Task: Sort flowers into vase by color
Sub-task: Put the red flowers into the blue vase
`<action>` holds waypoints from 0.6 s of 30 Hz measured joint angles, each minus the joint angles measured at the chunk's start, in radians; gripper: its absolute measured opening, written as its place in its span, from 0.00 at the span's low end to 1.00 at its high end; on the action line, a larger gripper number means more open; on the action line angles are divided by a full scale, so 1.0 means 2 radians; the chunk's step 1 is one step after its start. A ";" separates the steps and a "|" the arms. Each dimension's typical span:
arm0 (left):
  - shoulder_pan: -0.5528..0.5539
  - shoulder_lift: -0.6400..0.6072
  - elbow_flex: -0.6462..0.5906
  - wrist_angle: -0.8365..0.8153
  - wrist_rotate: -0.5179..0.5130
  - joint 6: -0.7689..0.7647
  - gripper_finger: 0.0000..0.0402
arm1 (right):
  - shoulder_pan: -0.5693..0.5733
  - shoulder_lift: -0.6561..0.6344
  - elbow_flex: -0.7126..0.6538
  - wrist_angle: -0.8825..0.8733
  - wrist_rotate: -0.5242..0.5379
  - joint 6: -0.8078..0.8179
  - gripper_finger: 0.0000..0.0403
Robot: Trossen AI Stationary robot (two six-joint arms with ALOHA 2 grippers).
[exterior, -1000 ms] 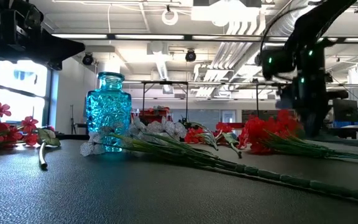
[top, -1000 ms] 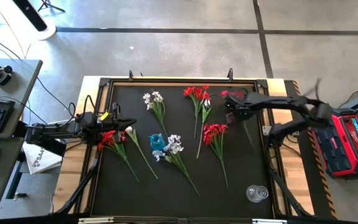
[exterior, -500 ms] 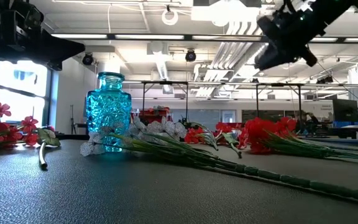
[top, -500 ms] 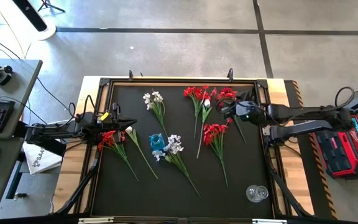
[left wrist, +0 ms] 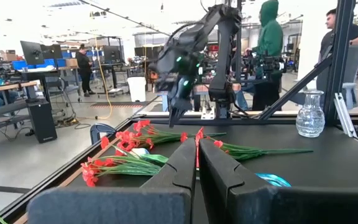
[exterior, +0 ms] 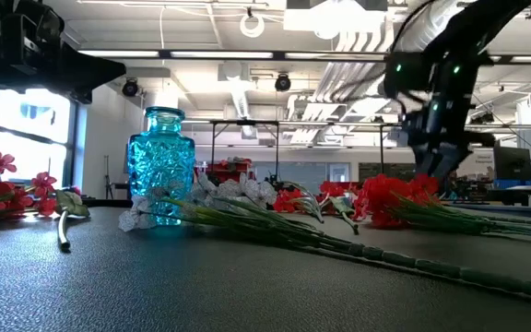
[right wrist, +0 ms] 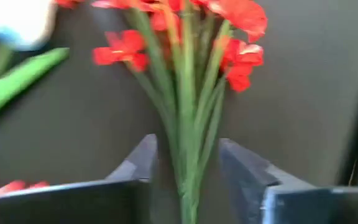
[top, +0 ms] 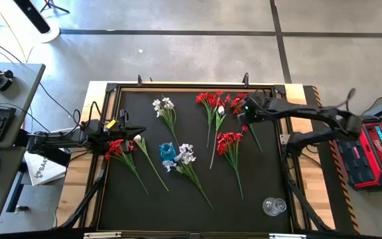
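On the table I count four red flower bunches (top: 229, 142), four white flower bunches (top: 164, 106) or stems, one blue vase (top: 167, 153) and one clear vase (top: 274, 206).

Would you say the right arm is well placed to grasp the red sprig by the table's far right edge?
Probably yes. The right gripper is open, its fingers either side of the red sprig's stems, nothing between. The left gripper waits shut at the table's left.

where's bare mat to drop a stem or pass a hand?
Free: the near strip between the white sprig and the clear vase, plus the near-left corner below the left gripper. Crowded: the far middle around the blue vase and red sprigs, where the right gripper straddles a stem.
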 joint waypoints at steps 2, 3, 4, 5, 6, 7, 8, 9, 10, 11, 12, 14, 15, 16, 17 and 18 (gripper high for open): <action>0.000 0.000 0.000 0.000 0.000 0.000 0.02 | -0.018 0.029 0.000 0.009 -0.005 -0.001 0.42; 0.000 0.000 0.000 0.000 0.000 0.000 0.02 | -0.026 0.043 0.000 0.013 -0.012 -0.002 0.46; 0.000 0.000 0.000 0.000 0.000 0.000 0.02 | -0.032 0.055 0.000 0.018 -0.021 -0.002 0.49; 0.000 0.000 0.000 0.000 0.000 0.000 0.02 | -0.036 0.067 0.000 0.027 -0.029 -0.006 0.52; 0.000 0.000 0.000 0.000 0.000 0.000 0.02 | -0.039 0.079 0.000 0.036 -0.036 -0.012 0.54; 0.000 0.000 0.000 0.000 0.000 0.000 0.02 | -0.040 0.089 0.000 0.046 -0.043 -0.014 0.55; 0.000 0.000 0.000 0.000 0.000 0.000 0.02 | -0.041 0.098 0.000 0.054 -0.048 -0.016 0.56; 0.000 0.000 0.000 0.000 0.000 0.000 0.02 | -0.042 0.105 0.001 0.061 -0.050 -0.019 0.55; 0.000 0.000 0.000 0.000 0.000 0.000 0.02 | -0.042 0.112 0.002 0.064 -0.050 -0.021 0.53; 0.000 0.000 0.000 0.000 0.000 0.000 0.02 | -0.042 0.117 0.002 0.067 -0.050 -0.023 0.50; 0.000 0.000 0.000 -0.001 0.000 0.000 0.02 | -0.042 0.123 0.003 0.068 -0.052 -0.023 0.46; 0.000 0.000 0.000 -0.001 0.000 0.000 0.02 | -0.042 0.132 0.003 0.068 -0.054 -0.023 0.36; 0.000 0.000 0.000 -0.001 0.000 0.000 0.02 | -0.041 0.135 0.004 0.068 -0.056 -0.023 0.30; 0.000 0.000 0.000 -0.001 0.000 0.000 0.02 | -0.041 0.137 0.004 0.069 -0.062 -0.023 0.23; 0.000 0.000 0.000 -0.001 0.000 0.000 0.02 | -0.042 0.139 0.004 0.069 -0.067 -0.025 0.16; 0.000 0.000 0.000 -0.001 0.000 0.000 0.02 | -0.042 0.139 0.004 0.070 -0.071 -0.028 0.09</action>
